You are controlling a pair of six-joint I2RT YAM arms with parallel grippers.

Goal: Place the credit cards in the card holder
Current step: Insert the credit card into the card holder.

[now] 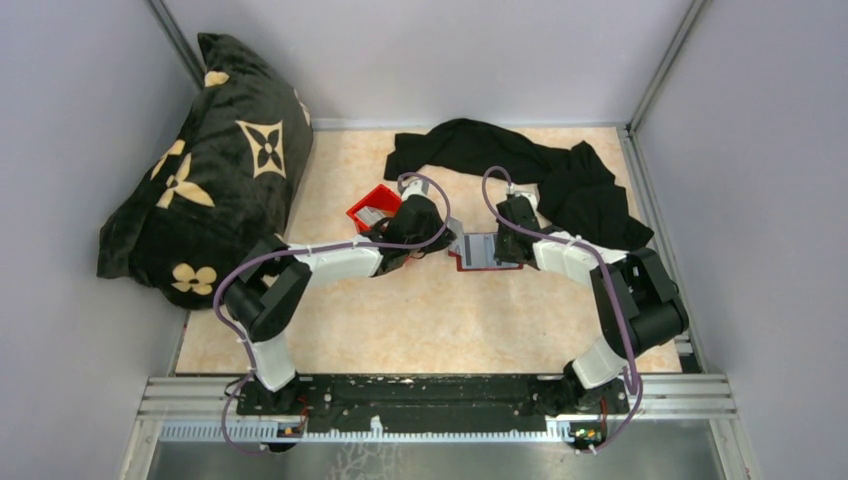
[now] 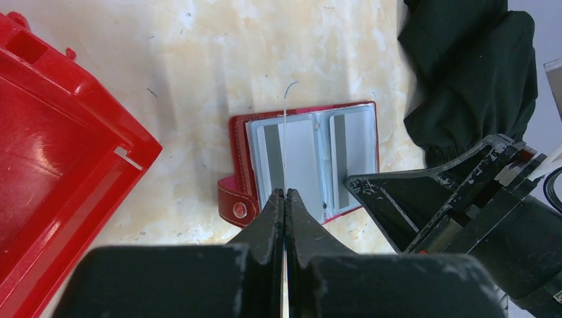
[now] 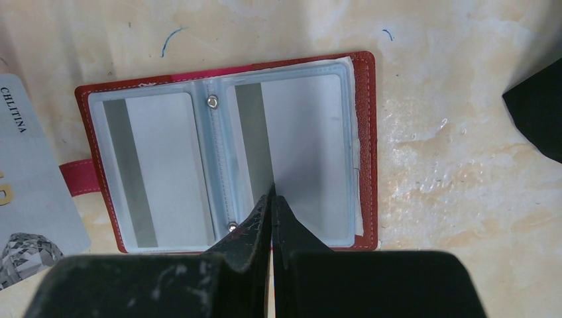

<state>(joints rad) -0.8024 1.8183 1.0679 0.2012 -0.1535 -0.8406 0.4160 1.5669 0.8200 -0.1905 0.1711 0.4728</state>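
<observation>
The card holder (image 1: 478,252) lies open on the table, dark red with clear inner pockets (image 3: 368,132) (image 2: 237,152). A pale credit card with a grey stripe sits in each visible pocket (image 3: 159,165) (image 3: 311,152). My left gripper (image 2: 285,193) (image 1: 446,238) is shut on another credit card, which is edge-on above the holder's left page (image 2: 285,146). Its printed face shows in the right wrist view (image 3: 26,179). My right gripper (image 3: 273,195) (image 1: 500,243) is shut, with its tips on the holder's right page (image 2: 350,180). Nothing shows between its fingers.
A bright red plastic bin (image 1: 372,205) (image 2: 59,165) stands just left of the holder. Black cloth (image 1: 540,170) (image 2: 470,73) lies behind and to the right. A large dark patterned pillow (image 1: 210,170) fills the back left corner. Grey walls enclose the table.
</observation>
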